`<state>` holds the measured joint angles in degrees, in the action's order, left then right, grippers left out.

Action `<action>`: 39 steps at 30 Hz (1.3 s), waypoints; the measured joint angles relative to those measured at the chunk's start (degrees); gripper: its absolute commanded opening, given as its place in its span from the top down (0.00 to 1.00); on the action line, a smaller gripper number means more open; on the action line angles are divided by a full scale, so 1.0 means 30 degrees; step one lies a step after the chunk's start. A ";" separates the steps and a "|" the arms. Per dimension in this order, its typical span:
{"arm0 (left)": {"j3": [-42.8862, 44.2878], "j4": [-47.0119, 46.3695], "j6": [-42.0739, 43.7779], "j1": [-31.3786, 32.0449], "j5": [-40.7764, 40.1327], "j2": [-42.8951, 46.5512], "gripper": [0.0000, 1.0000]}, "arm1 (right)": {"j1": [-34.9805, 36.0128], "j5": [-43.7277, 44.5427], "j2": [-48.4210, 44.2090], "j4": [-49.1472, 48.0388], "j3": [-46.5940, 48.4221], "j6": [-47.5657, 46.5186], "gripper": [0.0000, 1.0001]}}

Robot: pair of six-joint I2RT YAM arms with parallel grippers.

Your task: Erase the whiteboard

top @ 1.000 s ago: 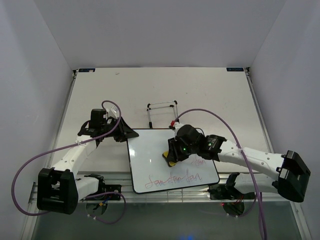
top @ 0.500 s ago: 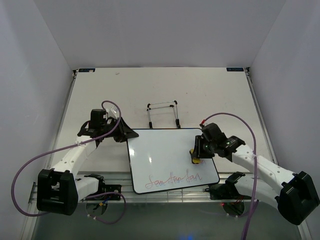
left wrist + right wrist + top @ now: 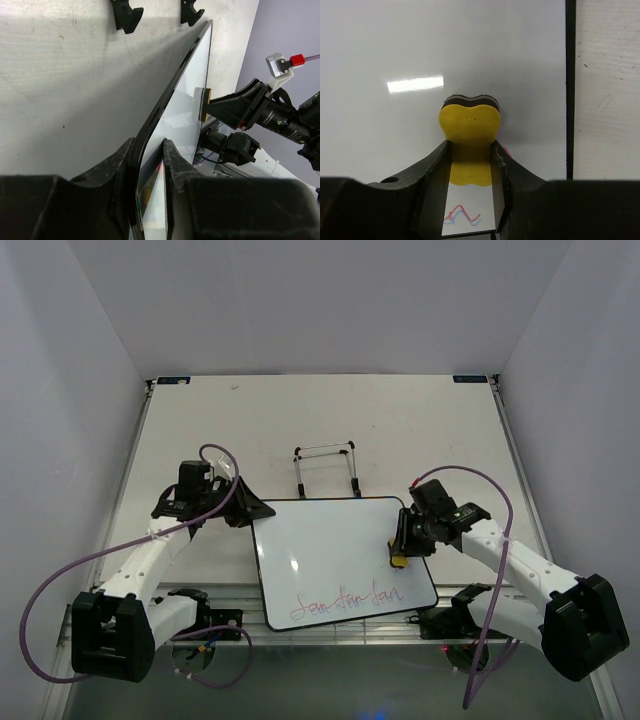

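We are steadying the flat white black-rimmed whiteboard point(image 3: 320, 540), lying between the arms, with the left gripper point(image 3: 148, 160) clamped on its left rim. The right gripper point(image 3: 470, 155) is squeezing the yellow eraser block point(image 3: 470, 122) near the right edge. We should press flat, sweeping toward the red scribble point(image 3: 345, 598).

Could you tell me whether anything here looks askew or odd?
The whiteboard lies slightly askew, its far-left corner pinched in the left pincer; red scribble runs near its front edge. Nothing looks spilled or damaged.

Bright, even light; glare on whiteboard point(image 3: 445, 60)
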<state>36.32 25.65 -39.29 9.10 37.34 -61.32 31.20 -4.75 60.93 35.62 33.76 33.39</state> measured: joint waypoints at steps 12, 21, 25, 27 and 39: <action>0.0000 0.0444 0.0678 -0.2208 0.0714 -0.0153 1.00 | -0.0525 -0.1268 0.2856 0.0109 0.1421 -0.1596 0.73; -0.0029 0.0226 0.1246 -0.3585 0.1268 -0.0474 1.00 | -0.0430 -0.1902 0.2550 -0.1107 0.0882 -0.2805 0.76; -0.0095 -0.0131 0.1377 -0.3767 0.1355 -0.0612 1.00 | 0.1479 -0.2441 0.0831 -0.2674 -0.0189 -0.2025 0.76; -0.0102 -0.0219 0.1377 -0.3789 0.1348 -0.0619 1.00 | 0.3461 -0.2463 0.0648 -0.3526 0.0000 -0.1377 0.76; -0.0299 -0.0437 0.1443 -0.3650 0.1195 -0.0656 1.00 | 0.7759 -0.0954 0.2426 -0.5632 0.1770 0.0823 0.75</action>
<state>35.42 24.34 -34.96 -1.85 40.93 -63.29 54.48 -7.62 68.20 18.72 39.07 35.86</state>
